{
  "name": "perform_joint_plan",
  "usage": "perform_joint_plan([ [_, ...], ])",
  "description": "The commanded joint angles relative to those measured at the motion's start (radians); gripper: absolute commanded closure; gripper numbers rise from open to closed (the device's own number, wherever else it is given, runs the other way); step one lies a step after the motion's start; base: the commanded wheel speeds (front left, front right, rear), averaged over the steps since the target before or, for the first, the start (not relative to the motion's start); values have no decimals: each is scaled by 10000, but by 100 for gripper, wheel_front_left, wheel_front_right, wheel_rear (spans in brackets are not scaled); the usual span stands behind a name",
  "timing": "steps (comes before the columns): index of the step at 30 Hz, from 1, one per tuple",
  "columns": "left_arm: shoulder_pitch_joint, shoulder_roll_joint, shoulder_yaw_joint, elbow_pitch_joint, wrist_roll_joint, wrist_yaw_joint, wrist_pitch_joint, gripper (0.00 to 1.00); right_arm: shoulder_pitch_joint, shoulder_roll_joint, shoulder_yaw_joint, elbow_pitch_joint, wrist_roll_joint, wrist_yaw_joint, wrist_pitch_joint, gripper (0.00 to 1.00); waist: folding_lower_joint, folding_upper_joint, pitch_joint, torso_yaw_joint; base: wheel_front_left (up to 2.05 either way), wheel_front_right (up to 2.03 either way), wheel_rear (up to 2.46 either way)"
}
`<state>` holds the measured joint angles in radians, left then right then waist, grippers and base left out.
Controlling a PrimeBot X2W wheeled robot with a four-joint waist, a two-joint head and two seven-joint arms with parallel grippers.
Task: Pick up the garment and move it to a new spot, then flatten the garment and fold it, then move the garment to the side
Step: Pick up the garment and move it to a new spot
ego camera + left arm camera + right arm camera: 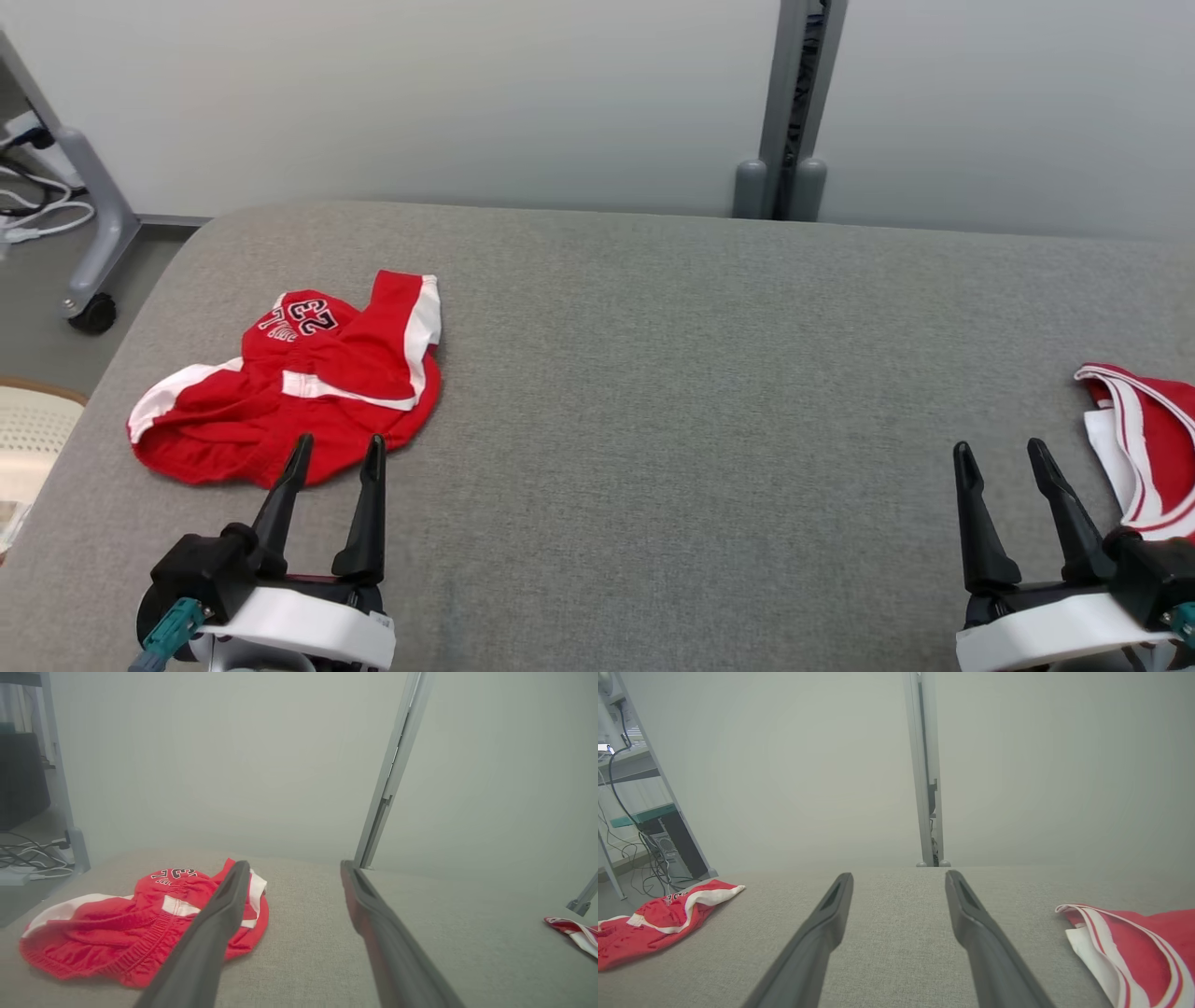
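So far nothing done: red garment (308, 373) lies crumpled, unlifted; my left gripper (339, 441) and right gripper (1000, 446) gape empty.

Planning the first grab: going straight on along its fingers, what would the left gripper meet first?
Probably the white partition behind the table; the open left gripper points level, above the table top; how high is unclear.

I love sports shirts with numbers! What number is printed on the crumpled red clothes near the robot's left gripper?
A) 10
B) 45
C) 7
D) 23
D: the dark digits on the red garment read 23, seen upside down in the head view, just beyond the open left gripper.
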<state>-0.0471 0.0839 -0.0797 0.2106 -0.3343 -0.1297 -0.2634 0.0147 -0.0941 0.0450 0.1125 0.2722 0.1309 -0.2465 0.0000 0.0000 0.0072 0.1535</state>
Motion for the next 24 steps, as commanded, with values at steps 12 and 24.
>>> perform_joint_plan([
  [12,-262,88,274,222,160,-17,-13,0,-269,-1,342,238,177,-1,-34,0,0,0,154,1819,0,0,0],
  [24,-210,39,369,366,220,-19,-13,0,-429,-139,579,506,282,-1,-66,0,0,0,158,3011,0,0,0],
])
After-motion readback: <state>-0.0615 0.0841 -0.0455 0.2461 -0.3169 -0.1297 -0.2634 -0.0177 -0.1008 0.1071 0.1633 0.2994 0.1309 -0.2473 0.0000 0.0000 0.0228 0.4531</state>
